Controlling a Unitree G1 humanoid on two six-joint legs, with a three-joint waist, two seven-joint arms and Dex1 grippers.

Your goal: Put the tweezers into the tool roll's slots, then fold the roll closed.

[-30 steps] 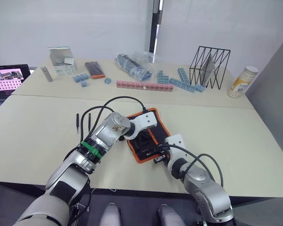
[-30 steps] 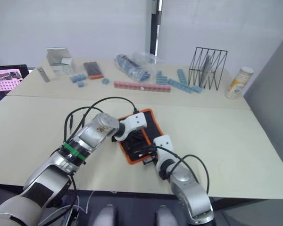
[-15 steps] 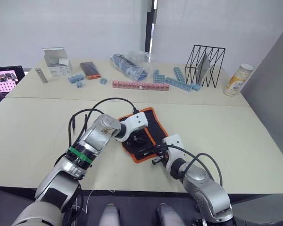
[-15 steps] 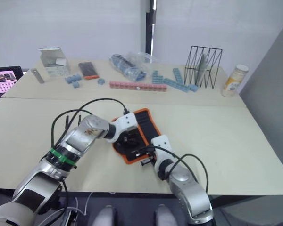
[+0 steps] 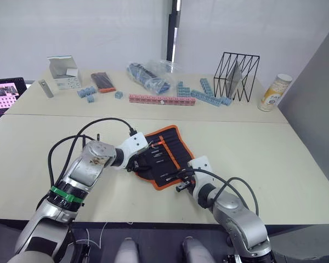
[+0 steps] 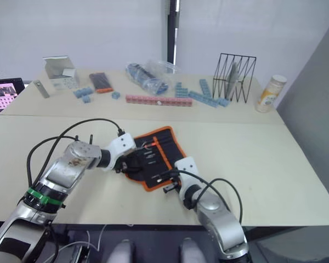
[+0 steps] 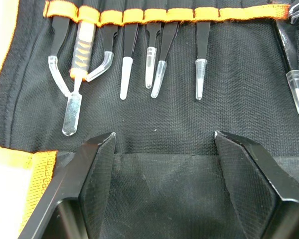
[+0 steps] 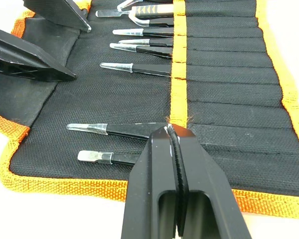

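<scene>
Two grippers work at one pouch. The left gripper has its fingers spread wide, both black wedge tips resting on the loose black flap along the tool roll's near edge, nothing between them. The right gripper has its fingers pressed together into a single blade, the tip lying on the roll's orange centre strip; whether anything is nipped there cannot be told.

The left wrist view shows detail the head views do not: the tweezers hang in a row from the slots, orange-banded loops, each point capped in a clear plastic sleeve. Beside them sits a tool with an orange-and-black ribbed handle, flanked by two curved-tip tweezers. The right wrist view adds two more capped tweezers lying close to the orange-bound edge, and the coarse woven grain of the black fabric with stitched channel lines.

The head views show the setting: the roll lies open and flat on the cream bench, with one gripper at each side of it. Well apart at the back of the bench are a black wire rack, a row of pink blocks, blue blocks, a white carton and a yellow canister.
</scene>
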